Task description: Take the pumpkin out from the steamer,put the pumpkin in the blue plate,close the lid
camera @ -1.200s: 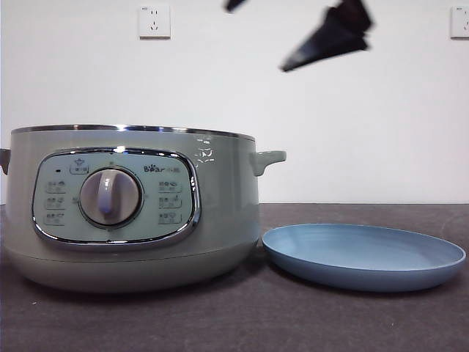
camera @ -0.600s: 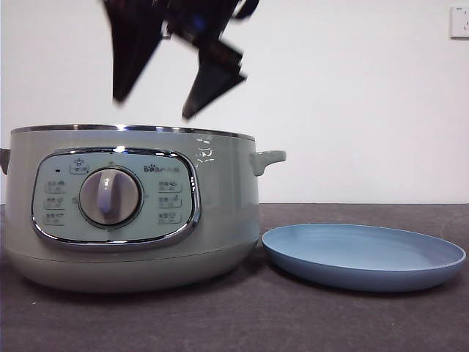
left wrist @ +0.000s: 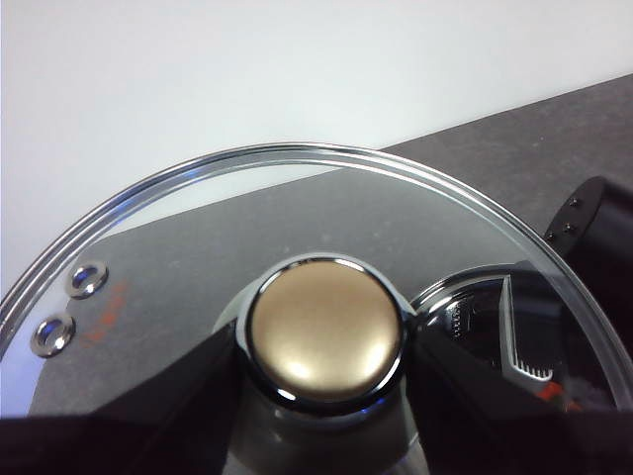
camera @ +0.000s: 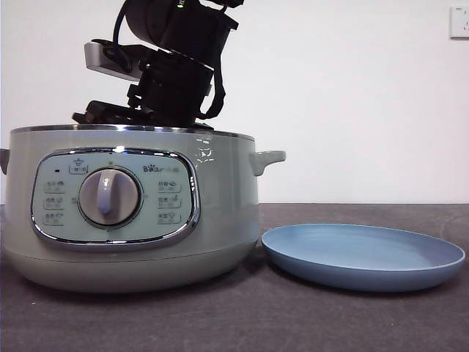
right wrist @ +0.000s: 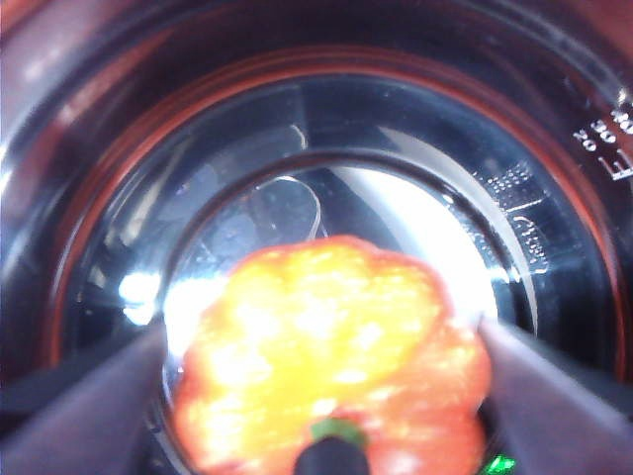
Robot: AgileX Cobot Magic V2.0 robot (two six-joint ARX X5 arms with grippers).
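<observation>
The steamer (camera: 220,213) stands open at the left in the front view. My right arm (camera: 172,73) reaches down into it from above. In the right wrist view my right gripper (right wrist: 324,341) is open, with one jaw on each side of the orange-red pumpkin (right wrist: 326,366), which sits on the pot's shiny bottom (right wrist: 554,178). My left gripper (left wrist: 324,401) is shut on the knob (left wrist: 324,332) of the glass lid (left wrist: 198,208) and holds it up, out of the front view. The blue plate (camera: 366,257) lies empty to the right of the steamer.
The dark grey table (camera: 293,323) runs to a white wall with sockets (camera: 459,20). A side handle (camera: 267,158) sticks out of the steamer toward the plate. A black part of an arm (left wrist: 598,223) shows beyond the lid.
My right arm has swung from the upper right over to the steamer and gone down into it, with its jaws now below the rim around the pumpkin.
</observation>
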